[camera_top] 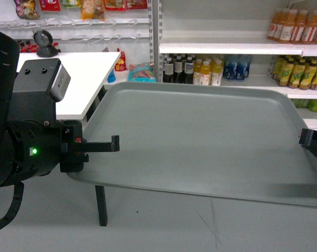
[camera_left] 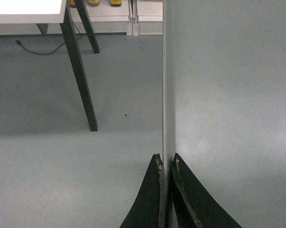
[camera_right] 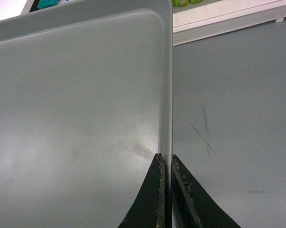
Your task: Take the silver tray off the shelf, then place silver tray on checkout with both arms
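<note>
Head view: both grippers pinch the tray's rim, one at each end.
Left gripper (camera_left: 165, 164) and right gripper (camera_right: 165, 161) hold the tray (camera_top: 200, 136) level above the floor (camera_top: 158, 226), beside the checkout (camera_top: 82, 79).

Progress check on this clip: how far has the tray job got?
Done: silver tray is off the shelf. In hand: left claw and right claw each pinch a side rim, tray held above the floor. Left: set it on the checkout, at its left.
</note>
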You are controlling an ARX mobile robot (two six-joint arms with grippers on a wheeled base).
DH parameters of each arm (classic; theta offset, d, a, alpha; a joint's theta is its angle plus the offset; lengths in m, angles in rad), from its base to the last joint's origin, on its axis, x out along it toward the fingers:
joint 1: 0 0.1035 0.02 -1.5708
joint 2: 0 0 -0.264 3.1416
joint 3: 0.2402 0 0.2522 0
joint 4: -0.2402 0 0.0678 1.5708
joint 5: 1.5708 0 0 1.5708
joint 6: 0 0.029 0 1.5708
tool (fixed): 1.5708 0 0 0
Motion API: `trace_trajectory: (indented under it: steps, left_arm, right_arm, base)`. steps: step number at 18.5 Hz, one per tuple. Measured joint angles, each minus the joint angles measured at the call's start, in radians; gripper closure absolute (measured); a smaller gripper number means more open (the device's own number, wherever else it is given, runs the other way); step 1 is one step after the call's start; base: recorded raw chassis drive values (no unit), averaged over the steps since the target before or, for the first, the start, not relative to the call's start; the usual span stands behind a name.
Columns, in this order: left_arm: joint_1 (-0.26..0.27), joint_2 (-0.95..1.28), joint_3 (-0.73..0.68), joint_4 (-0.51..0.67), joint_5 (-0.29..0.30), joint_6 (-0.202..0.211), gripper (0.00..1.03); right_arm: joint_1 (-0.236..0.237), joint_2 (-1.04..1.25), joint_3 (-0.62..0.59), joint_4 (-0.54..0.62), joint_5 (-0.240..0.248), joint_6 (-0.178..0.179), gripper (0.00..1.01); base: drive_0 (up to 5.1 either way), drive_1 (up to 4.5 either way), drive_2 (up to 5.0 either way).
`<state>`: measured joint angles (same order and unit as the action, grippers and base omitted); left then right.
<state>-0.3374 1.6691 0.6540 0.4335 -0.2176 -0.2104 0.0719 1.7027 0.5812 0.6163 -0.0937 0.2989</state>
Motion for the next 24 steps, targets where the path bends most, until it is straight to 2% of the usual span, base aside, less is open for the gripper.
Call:
trace_trajectory:
  steps: [24]
  left_arm:
    - [0.001, 0.000, 0.000, 0.004, 0.000, 0.000, 1.00]
  right_arm:
    - [0.000, 0.000, 0.001, 0.005, 0.000, 0.000, 0.99]
  base:
    - [-5.0, 2.49, 2.5]
